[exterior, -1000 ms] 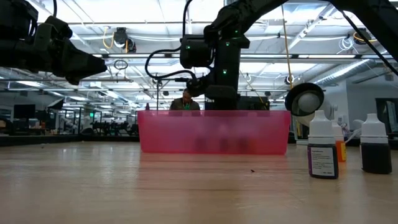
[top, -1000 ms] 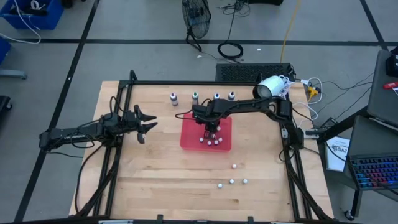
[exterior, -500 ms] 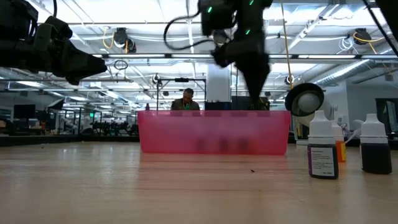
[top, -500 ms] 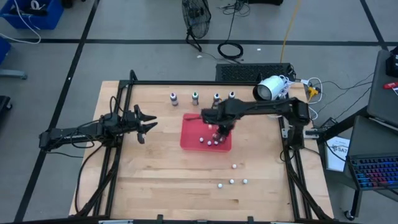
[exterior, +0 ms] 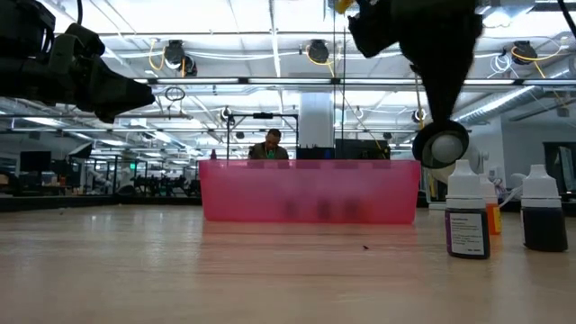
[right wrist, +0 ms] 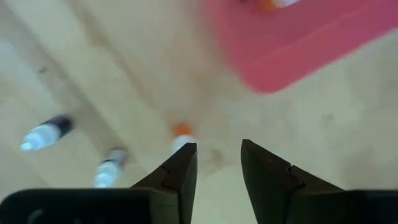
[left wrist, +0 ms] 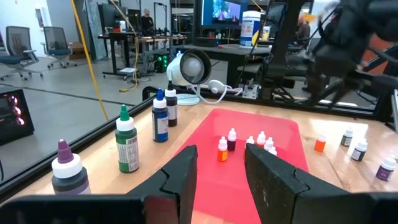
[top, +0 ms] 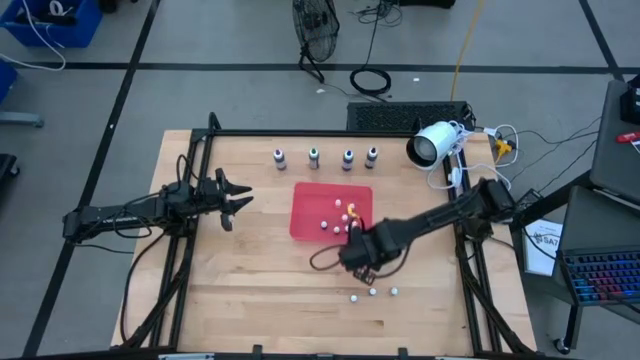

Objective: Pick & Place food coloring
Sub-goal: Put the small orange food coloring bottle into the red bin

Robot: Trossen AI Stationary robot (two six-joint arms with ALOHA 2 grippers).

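Four food coloring bottles stand upright in a row by the table's far edge: purple top [top: 279, 157], green [top: 313, 155], blue [top: 347, 158] and dark [top: 371, 155]. The left wrist view shows them too, with the green one [left wrist: 126, 147] near the middle of the row. My right gripper [top: 352, 258] [right wrist: 216, 146] is open. It hovers over bare table just near of the red tray [top: 305, 225], far from the row. A tiny orange dropper bottle [right wrist: 181, 133] lies just ahead of its fingers. My left gripper [top: 240, 200] [left wrist: 219, 152] is open and waits left of the tray.
Several tiny dropper bottles stand in the red tray [left wrist: 205, 134]. Others sit on the table near the right gripper [top: 373, 292] [right wrist: 43, 132]. A white lamp [top: 432, 143] sits at the far right corner. A black frame borders the table. Bare wood lies left of and nearer than the tray.
My right gripper has risen out of the red tray and swung toward the table's near edge, ending over the wood just beyond the tray's near right corner. The left arm and the four bottles have stayed put.
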